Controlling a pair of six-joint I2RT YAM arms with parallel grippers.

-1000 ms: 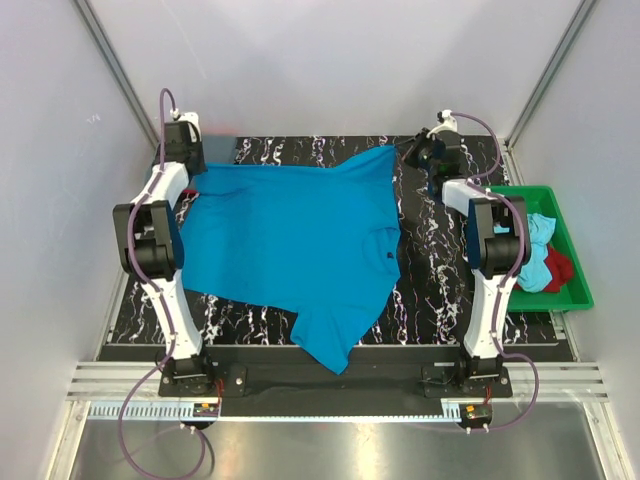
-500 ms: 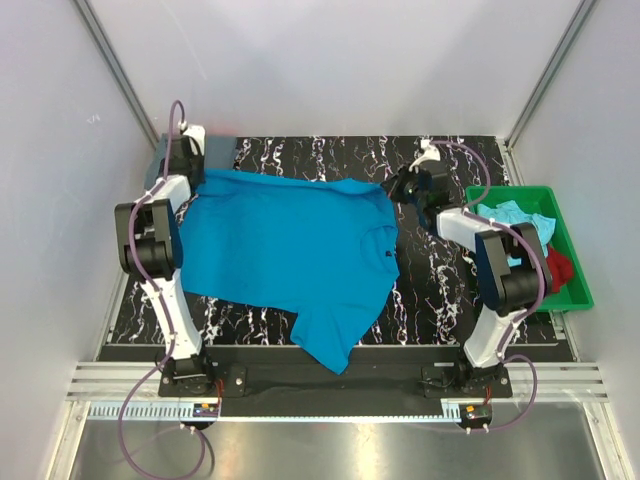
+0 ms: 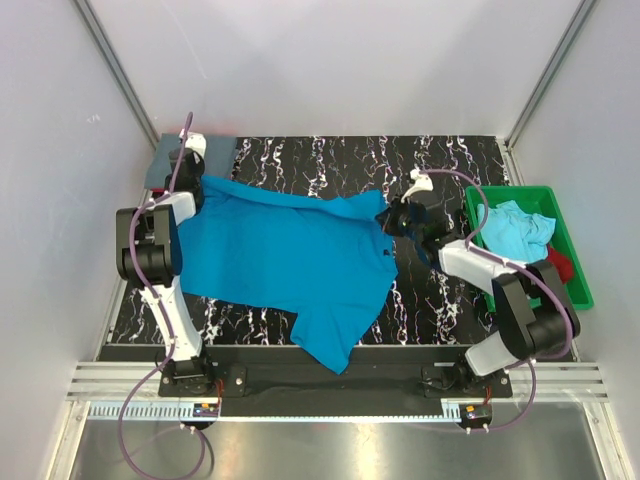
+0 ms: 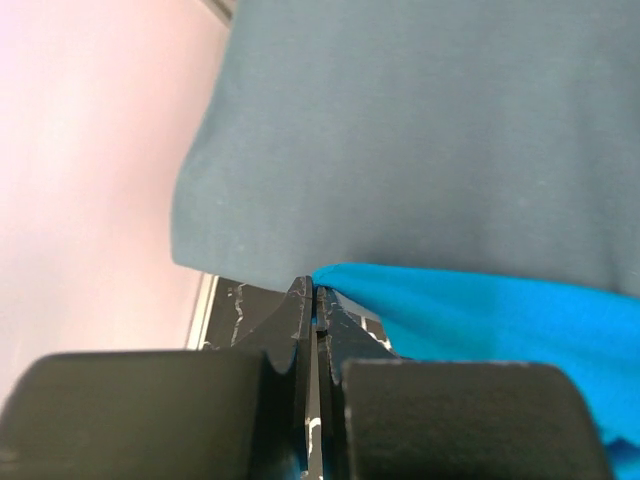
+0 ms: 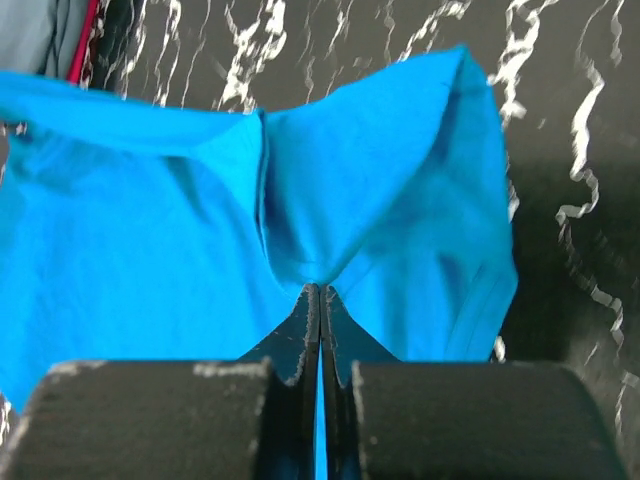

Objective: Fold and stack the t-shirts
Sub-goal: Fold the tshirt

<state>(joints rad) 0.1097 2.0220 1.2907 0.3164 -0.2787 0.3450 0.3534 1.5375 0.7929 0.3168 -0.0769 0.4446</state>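
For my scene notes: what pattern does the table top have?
The table is black with white marble veins; the top view shows it best.

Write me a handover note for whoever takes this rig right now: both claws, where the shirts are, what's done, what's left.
Left claw: shut on an edge of the turquoise shirt, at the far left corner, above the slate grey shirt.
Right claw: shut on a bunched fold at the same shirt's far right side.
Turquoise shirt: spread on the table, not yet folded.
Slate grey shirt: far left corner, looks folded.
Light aqua shirt and red shirt: in the green tray, right side.
Left: fold the turquoise shirt, stack it, then do the tray's shirts.
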